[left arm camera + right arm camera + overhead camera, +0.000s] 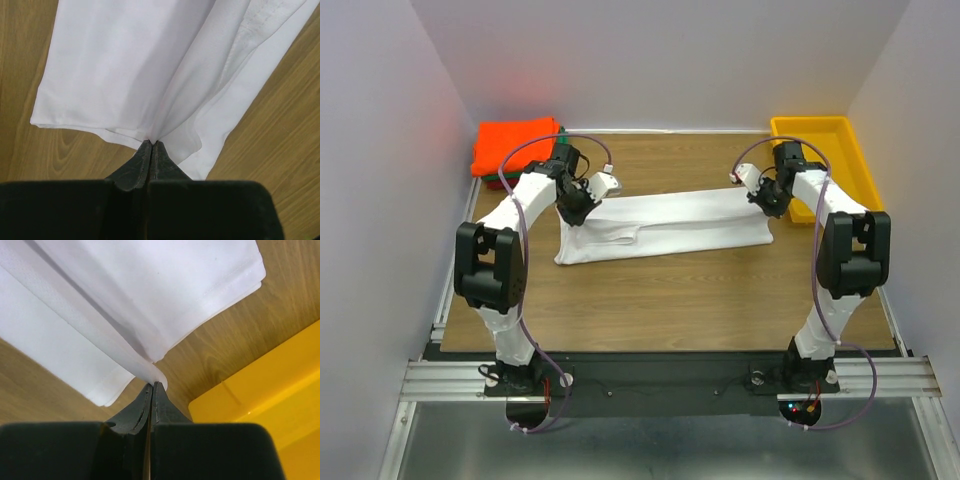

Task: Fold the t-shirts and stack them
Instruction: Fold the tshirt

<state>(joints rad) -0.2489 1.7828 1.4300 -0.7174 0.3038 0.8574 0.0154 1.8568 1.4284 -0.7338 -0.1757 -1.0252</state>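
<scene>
A white t-shirt [665, 225] lies stretched in a long band across the middle of the table, partly folded lengthwise. My left gripper [576, 214] is shut on its left end, pinching a pleat of white cloth [150, 75] at the fingertips [152, 143]. At the far right end my right gripper [767, 200] is shut on a fold of the same shirt [125, 300], the cloth edge caught at the tips [153, 384]. Both pinched edges are lifted a little off the wood. A folded stack with an orange t-shirt [515, 145] on top, green and dark red edges beneath, sits at the back left.
A yellow plastic tray [845, 150] stands at the back right, its corner [260, 385] close beside my right gripper. White walls enclose the table on three sides. Bare wood shows in front of the shirt.
</scene>
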